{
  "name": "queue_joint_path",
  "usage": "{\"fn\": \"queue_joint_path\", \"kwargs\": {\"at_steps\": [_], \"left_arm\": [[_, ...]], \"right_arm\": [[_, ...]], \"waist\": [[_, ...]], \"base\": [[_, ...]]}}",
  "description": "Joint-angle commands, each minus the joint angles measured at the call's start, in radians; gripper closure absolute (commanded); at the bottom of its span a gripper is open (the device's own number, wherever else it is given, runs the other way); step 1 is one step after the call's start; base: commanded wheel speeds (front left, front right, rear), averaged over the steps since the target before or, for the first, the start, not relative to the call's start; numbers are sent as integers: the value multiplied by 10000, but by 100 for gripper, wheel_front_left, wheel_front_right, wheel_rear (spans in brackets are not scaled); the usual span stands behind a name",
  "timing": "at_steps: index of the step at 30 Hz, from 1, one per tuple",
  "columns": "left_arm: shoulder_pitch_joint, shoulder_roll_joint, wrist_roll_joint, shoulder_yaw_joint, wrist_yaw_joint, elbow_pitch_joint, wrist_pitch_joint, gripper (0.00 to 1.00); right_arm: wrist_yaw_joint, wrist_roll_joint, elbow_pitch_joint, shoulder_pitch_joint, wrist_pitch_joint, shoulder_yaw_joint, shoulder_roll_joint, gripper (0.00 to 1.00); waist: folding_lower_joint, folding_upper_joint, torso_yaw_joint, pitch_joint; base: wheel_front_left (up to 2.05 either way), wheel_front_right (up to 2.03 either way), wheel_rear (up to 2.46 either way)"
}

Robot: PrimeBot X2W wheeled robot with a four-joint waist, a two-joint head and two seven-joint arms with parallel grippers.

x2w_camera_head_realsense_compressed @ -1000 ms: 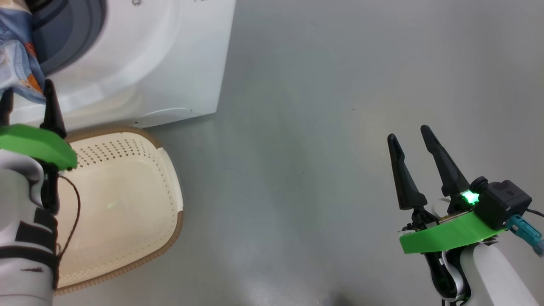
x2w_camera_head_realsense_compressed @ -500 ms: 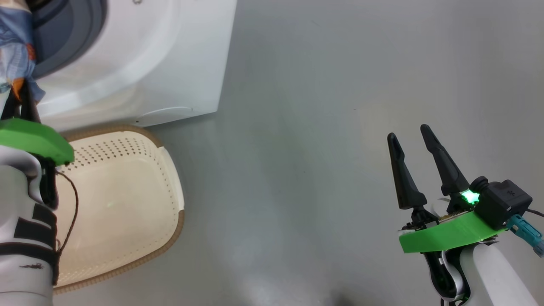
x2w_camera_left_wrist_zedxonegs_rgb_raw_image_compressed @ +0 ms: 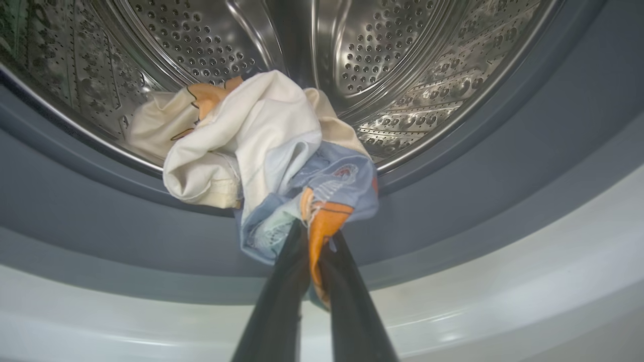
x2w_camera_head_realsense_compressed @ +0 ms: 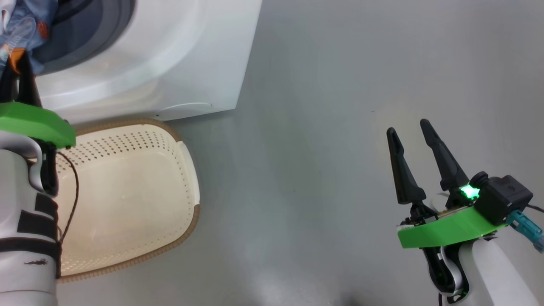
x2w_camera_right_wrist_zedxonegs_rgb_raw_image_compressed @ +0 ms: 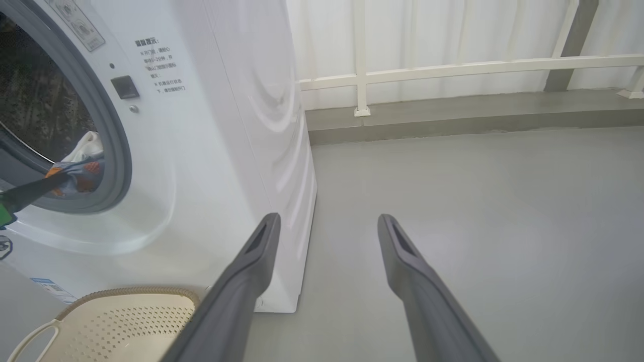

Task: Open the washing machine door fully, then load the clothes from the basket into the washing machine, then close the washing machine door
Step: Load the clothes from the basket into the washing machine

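Observation:
The washing machine stands at the upper left, its steel drum open behind the grey-blue gasket. The clothes, a cream garment and a light blue one with orange prints, hang over the gasket at the drum's mouth. My left gripper is shut on the blue garment's orange-printed edge, also seen from the head. The basket sits on the floor below the machine, showing its bare cream bottom. My right gripper hangs open over the floor at the right, nothing between its fingers. The washing machine door is out of view.
Grey floor spreads to the right of the machine. A low kerb and a white railing run along the far wall. The basket's rim lies close to the machine's front corner.
My left gripper has shut on the blue garment at the drum's mouth. The head camera has shifted, sliding the machine and basket rightward in view. The right arm has barely moved.

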Motion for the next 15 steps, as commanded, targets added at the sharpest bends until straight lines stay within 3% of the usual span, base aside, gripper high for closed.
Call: {"fn": "queue_joint_path", "kwargs": {"at_steps": [1,9,15], "left_arm": [[-22,441,91,147,-12,-251,-63,100],[-1272,789,314,-133,-82,1038,-2,100],[-2470,1166,608,-545,18,2563,872,100]], "right_arm": [[44,-46,-244,-141,-80,192,-103,0],[44,15,-219,-71,-80,319,-148,0],[44,60,-170,-31,-80,444,-133,0]], "waist": [[0,0,22,-10],[0,0,-126,31],[0,0,-432,71]], "base": [[0,0,0],[0,0,0],[0,0,0]]}}
